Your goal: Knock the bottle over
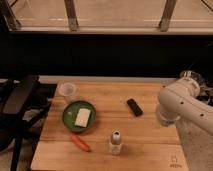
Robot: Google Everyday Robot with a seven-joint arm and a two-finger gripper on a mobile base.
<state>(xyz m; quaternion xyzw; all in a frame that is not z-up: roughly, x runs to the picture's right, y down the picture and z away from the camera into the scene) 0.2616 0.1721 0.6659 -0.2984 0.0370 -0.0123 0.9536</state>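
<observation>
Wooden table [150, 145] carries everything here, and the bottle [115, 142] stands upright near its front edge, about midway along, with its long axis vertical. It is a small clear bottle with squarish sides and a rounded whitish cap that shows a dark spot.

The gripper [166, 120] sits at the lower end of the white arm [182, 100], over the right side of the table and pointing down toward the board. Whether it is released or clenched I cannot tell from this view. It is apart from the bottle and holds nothing that I can see.

From the gripper, the bottle lies to the left in the camera view and somewhat nearer the front edge, with bare wood between the two. In my judgement a sideways sweep leftward and forward, meeting the bottle high on its body or at the cap, would tip it more readily than a push low down, which might only slide it.

An orange carrot [80, 143] lies just left of the bottle, and a green plate [67, 114] with a pale block [82, 117] on it sits behind that. A translucent plastic cup [67, 90] stands at the far left corner. A small black bar [134, 107] lies behind the bottle, between it and the arm, and could be clipped on a careless path
</observation>
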